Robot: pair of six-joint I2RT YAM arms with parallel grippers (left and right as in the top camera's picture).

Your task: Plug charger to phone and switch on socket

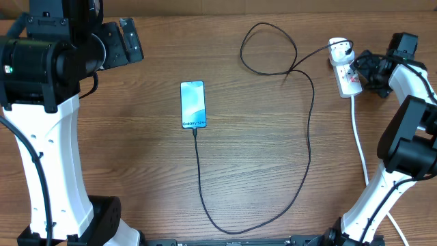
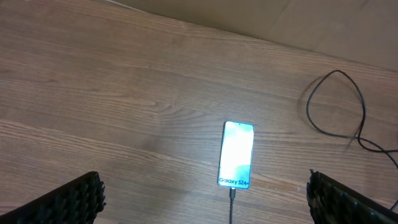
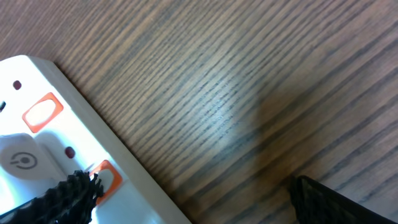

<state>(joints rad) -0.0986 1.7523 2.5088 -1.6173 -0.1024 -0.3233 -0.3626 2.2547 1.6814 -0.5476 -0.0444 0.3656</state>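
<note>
The phone [image 1: 192, 104] lies flat on the wooden table with its screen lit; in the left wrist view the phone [image 2: 237, 154] is ahead of the fingers. The charger cable [image 1: 308, 130] runs from the phone's near edge, where its connector [image 2: 232, 195] sits in the port, round a wide loop to a plug [image 1: 339, 48] in the white socket strip [image 1: 347, 76]. My left gripper [image 1: 127, 39] is open at the far left, well away from the phone. Beside the strip, my right gripper [image 3: 193, 202] is open, one fingertip [image 3: 65, 198] over an orange switch [image 3: 107, 177].
A second orange switch [image 3: 42, 112] shows farther along the strip [image 3: 37, 152]. The strip's thick white lead [image 1: 360, 147] runs toward the near right, past the right arm's base. The cable forms a small loop [image 1: 268, 48] at the table's far side.
</note>
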